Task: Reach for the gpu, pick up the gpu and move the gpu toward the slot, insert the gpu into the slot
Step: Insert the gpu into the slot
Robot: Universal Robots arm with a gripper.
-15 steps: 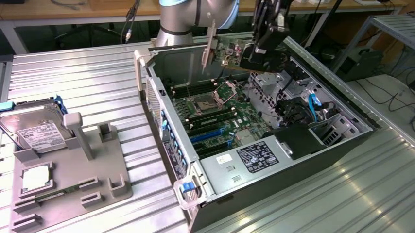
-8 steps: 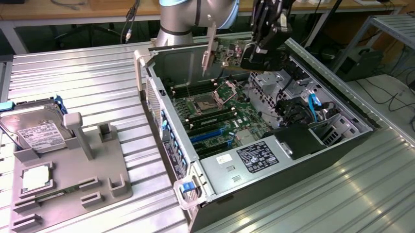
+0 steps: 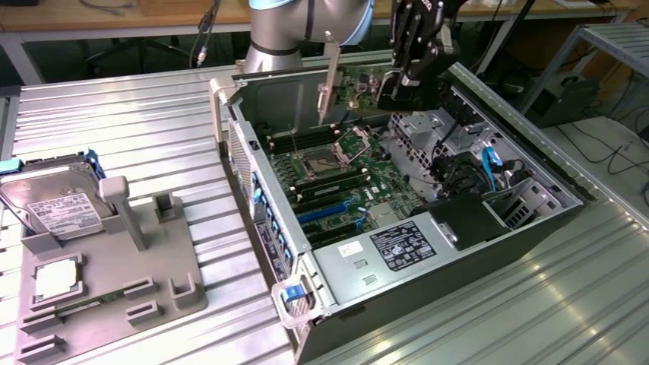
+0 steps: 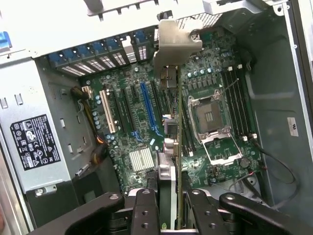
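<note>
Claw [image 4: 172, 208] up high over the open computer case [image 3: 568, 199], fingers [image 4: 146, 210] pinched in on the gpu [image 4: 178, 142], holding it by its top edge so the card hangs on edge with its connector side facing down at the motherboard [image 4: 142, 161]. That grip looks deliberate: the card's long line runs the same way as the slot [image 4: 148, 110], and the silver end bracket [image 4: 174, 46] points at the case's rear wall, where the blue-tabbed card openings [image 4: 105, 49] sit. Not seated, though. In the exterior view the gpu [image 3: 357, 90] hangs clear above the board, and from the wrist the blue slot lies bare, off to the power-supply side of the card rather than under it. On the card's other side, the processor socket [image 4: 209, 117] is open and empty, with memory sticks [image 4: 235, 105] beyond. Inside the case too: the labelled power supply [image 3: 406, 245] and a blue cable [image 3: 494, 169]. Over on the ribbed worktop [image 3: 152, 114], at the exterior view's left, a grey fixture [image 3: 167, 262] carries the hard drive [image 3: 56, 205] and the small processor chip [image 3: 56, 277].
</note>
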